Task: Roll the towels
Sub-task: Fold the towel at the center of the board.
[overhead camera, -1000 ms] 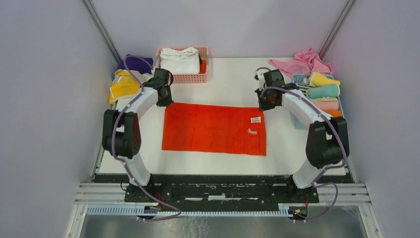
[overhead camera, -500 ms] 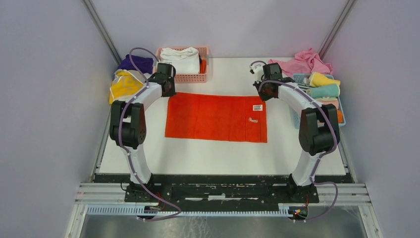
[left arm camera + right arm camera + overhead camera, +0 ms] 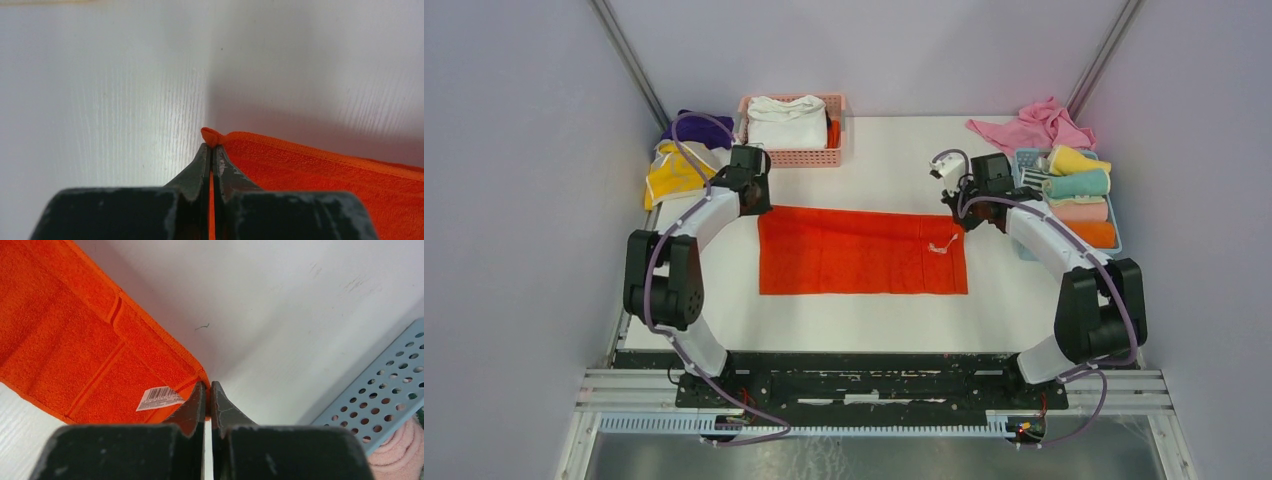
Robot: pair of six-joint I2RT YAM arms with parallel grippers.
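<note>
Orange-red towel (image 3: 862,252) now lies narrower, its barcode tag (image 3: 160,397) hidden from above: your left gripper (image 3: 212,150) and right gripper (image 3: 206,389), each pinching a far corner, are folding it for rolling.

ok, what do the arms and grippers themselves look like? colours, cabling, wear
Left arm and right arm: white link shells, bulky black joint housings, a purple cable looping loosely along each. Left gripper and right gripper: dark wedge-shaped fingers tapering to thin tips, paint scuffed grey. No markings legible.
</note>
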